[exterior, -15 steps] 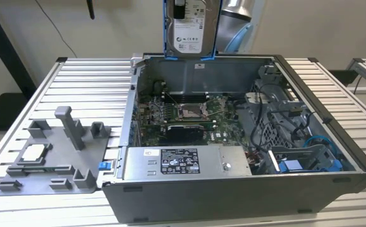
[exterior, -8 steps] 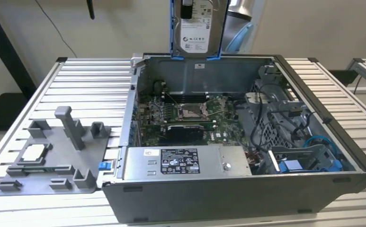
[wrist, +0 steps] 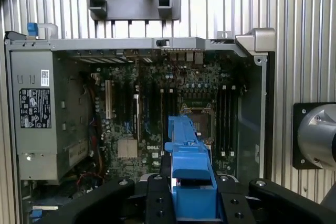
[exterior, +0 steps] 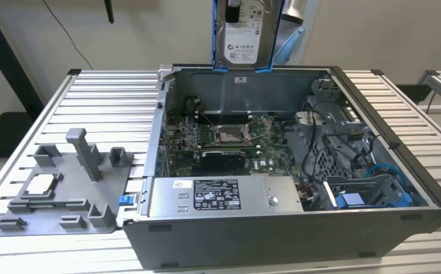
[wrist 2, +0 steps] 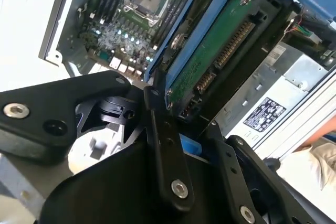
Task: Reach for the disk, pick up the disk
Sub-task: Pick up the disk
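- At the exterior view's left, a grey fixture (exterior: 68, 188) is seen lying on the slatted bench (exterior: 106, 97), well apart from the work.
- In the middle, the open computer case (exterior: 281, 240) is set on the bench, with its motherboard (exterior: 220, 134) and power supply (exterior: 220, 195) exposed.
- Above the case's far wall the disk (exterior: 245, 34) is held upright and clear of the case, long axis vertical, label turned to the camera.
- In the first wrist view the hand (wrist: 193, 196) is seen pinched on the disk's blue bracket (wrist: 189, 166), a black finger on either side. The disk runs straight out from the hand toward the case (so the pick-up is judged done).
- In the second wrist view the disk's green circuit side (wrist 2: 210, 56) is shown beyond the fingers (wrist 2: 163, 140).
- At the exterior view's right, a blue bay (exterior: 372, 197) is seen inside the case.
- The disk's top is cut off at the exterior view's upper edge, and the pads' contact is hidden by blue plastic.
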You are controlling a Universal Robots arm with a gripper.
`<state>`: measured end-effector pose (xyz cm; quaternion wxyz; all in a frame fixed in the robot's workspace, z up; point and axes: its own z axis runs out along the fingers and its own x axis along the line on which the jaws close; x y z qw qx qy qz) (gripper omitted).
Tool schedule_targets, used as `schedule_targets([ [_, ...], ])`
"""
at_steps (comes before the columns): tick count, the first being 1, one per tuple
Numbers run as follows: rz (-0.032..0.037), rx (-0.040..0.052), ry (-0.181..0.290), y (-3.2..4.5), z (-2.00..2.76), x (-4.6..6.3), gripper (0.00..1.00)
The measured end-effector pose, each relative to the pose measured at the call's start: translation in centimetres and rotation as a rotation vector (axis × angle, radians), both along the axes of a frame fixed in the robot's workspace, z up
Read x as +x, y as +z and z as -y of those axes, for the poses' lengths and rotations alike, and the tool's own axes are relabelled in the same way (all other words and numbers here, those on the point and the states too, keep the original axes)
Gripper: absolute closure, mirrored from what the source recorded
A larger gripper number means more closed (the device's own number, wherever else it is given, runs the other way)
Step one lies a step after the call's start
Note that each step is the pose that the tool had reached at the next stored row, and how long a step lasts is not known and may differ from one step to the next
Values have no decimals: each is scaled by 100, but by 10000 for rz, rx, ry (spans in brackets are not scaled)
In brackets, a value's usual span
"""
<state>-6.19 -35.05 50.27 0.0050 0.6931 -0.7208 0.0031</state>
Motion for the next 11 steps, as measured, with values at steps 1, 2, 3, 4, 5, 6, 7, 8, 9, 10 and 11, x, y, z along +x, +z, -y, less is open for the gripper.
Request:
schedule_targets([
  [1,0,0,0,0,-1,16,100],
  [2,0,0,0,0,-2,33,100],
  [3,0,1,0,0,-3,49,100],
  [4,1,1,-1,0,-4,67,100],
  [5,0,1,0,0,-5,84,100],
  [6,1,1,0,0,-7,104,100],
  [7,0,0,-1,0,-8,124,100],
  [8,0,0,0,0,-9,144,100],
  [9,0,0,0,0,-10,162,100],
  [10,0,0,0,0,-12,182,100],
  [11,0,1,0,0,-13,200,100],
])
